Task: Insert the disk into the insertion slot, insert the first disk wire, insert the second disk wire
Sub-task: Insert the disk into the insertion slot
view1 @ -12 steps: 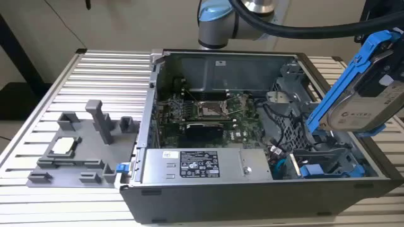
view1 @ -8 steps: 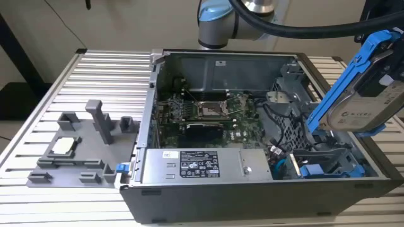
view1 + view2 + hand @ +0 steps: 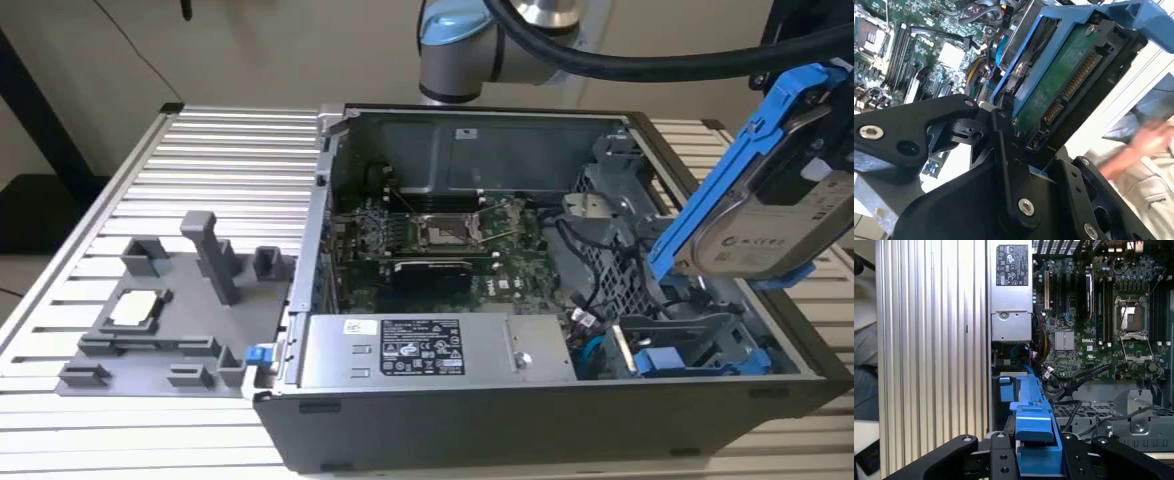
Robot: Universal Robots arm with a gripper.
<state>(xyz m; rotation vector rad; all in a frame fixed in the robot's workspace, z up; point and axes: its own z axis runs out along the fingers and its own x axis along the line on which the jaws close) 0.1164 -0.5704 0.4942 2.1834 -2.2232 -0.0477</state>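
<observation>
The end effector (image 3: 1036, 456) is clamping the disk (image 3: 1032, 412). Its black fingers (image 3: 1002, 460) are closing tight on the two sides of the blue carrier, and one end of the carrier is sitting between them. In the exterior view the disk is hanging steeply tilted in the air, over the case (image 3: 441, 425) near its corner on the exterior view's right and clear of the rim. The slot (image 3: 687, 350) is lying below it in that same corner, with its blue rails showing. Black cables (image 3: 1086, 374) are running from the motherboard (image 3: 441, 235) across the perforated cage, just beside the slot. The power supply (image 3: 414, 350) is lying along the case's near edge, next to the slot. A grey fixture (image 3: 160, 320) is sitting on the table (image 3: 200, 150) near its edge on the exterior view's left, right beside the case. A person's blurred hand (image 3: 1144, 145) is showing beyond the disk in the second wrist view.
</observation>
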